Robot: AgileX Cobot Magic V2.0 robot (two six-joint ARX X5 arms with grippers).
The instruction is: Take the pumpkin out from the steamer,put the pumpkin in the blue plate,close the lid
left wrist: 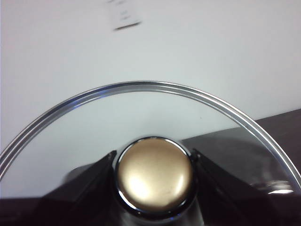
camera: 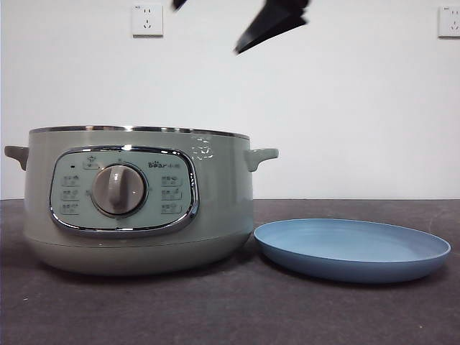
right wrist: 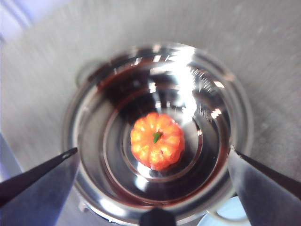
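Steamer [camera: 136, 201] sitting lidless at table [camera: 230, 316] left, pumpkin [right wrist: 157, 141] lying centred inside; blue plate [camera: 352, 249] resting just beside it, right. Left claw [left wrist: 154, 176] clamping the lid [left wrist: 141, 87] by its knob. Right claw [right wrist: 153, 160] hovering spread wide above the pot.

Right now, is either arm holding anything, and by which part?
The left pincer grips the lid by its knob. The right pincer is open and empty.

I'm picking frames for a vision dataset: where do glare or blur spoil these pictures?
Right wrist view: bright glare streaks the steamer's steel inside, edges soft, though the pumpkin reads clearly. Left wrist view: hotspot on the lid's knob, wall socket smeared. Front view: evenly lit, but the right claw blurred at the top.
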